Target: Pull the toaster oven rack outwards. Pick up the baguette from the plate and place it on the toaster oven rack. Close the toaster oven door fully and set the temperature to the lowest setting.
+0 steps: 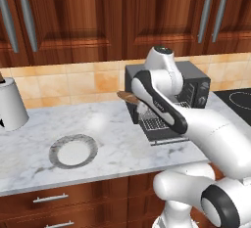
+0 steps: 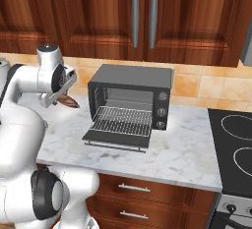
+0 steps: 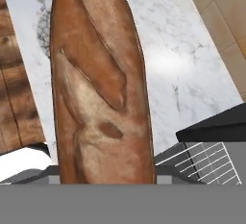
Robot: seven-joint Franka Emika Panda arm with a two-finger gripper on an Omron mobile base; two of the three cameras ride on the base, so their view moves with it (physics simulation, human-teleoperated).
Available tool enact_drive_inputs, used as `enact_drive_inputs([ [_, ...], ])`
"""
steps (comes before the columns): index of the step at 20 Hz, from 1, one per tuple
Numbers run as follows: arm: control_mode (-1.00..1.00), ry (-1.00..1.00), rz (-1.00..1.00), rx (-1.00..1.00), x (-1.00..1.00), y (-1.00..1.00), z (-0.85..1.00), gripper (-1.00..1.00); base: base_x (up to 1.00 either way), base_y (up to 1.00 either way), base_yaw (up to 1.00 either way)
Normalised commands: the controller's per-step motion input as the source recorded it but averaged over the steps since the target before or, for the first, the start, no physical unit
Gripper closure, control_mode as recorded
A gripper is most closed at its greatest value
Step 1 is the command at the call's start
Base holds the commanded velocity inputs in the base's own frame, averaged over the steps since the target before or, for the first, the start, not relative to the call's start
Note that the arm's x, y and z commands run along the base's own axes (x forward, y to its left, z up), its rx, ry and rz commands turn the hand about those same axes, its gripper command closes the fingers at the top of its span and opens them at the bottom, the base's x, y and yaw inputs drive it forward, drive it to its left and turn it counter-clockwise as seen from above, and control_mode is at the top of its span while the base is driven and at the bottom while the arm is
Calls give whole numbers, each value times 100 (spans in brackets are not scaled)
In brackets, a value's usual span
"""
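claw (image 2: 63,97) pinching baguette (image 3: 98,83) | loaf held left of toaster oven rack (image 2: 121,120)

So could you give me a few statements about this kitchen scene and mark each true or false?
1. The small reddish-brown baguette is held up in the pincer, above the counter. True.
2. The round plate with a grey speckled rim still has bread on it. False: it lies bare.
3. The dark grey toaster oven door is shut. False: it hangs open, folded down.
4. The silvery wire-mesh toaster oven rack is pulled outwards over the door. True.
5. The baguette rests on the rack. False: it is off to one side of the oven, in the air.
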Motion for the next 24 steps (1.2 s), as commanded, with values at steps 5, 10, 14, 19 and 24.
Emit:
enact_drive_inputs([
  [5,-100,14,5,-4,-24,-65,0,100,0,0,0],
  [10,-100,16,1,-7,-28,-69,0,100,0,0,0],
  [14,-100,15,0,-9,-25,-69,0,100,0,0,0],
  [19,-100,11,5,-9,-3,-49,0,100,0,0,0],
  [24,-100,0,7,-3,0,-44,-4,100,0,0,0],
])
